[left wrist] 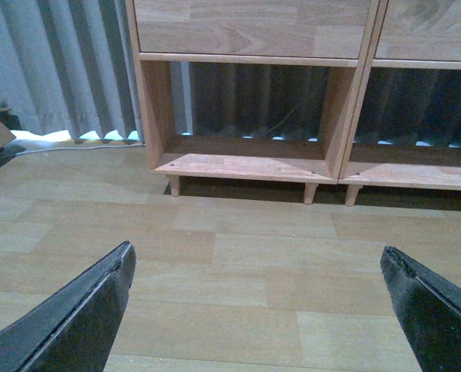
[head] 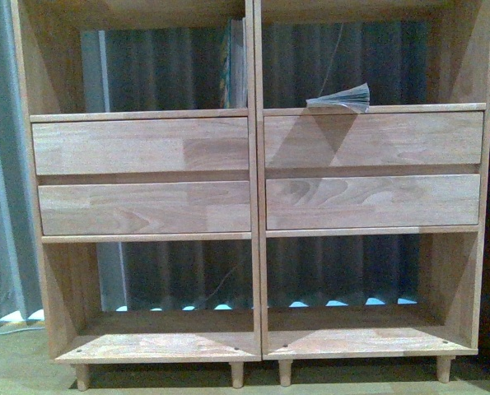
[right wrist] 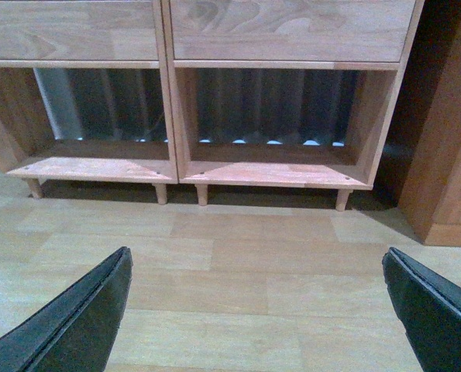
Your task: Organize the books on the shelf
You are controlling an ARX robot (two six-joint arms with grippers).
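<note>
Shelf (head: 257, 206): books (head: 236, 66) upright against upper-left compartment's right wall; softcover (head: 341, 99) flat at upper-right compartment's front edge. Left gripper (left wrist: 255, 260) and right gripper (right wrist: 256, 260) spread wide, empty.

The front view is dim, grainy and soft, with a bluish cast. Thin bright slivers of daylight show under the curtain (head: 2, 164) toward 6 o'clock, seen through the shelf (head: 146, 146). The book (head: 341, 99) at 1 o'clock casts a triangular shadow on the drawer (head: 409, 138) below. Both wrist views are brighter and sharper. In them the floor (left wrist: 238, 256) is evenly lit, with dark shadow beneath the shelf.
</note>
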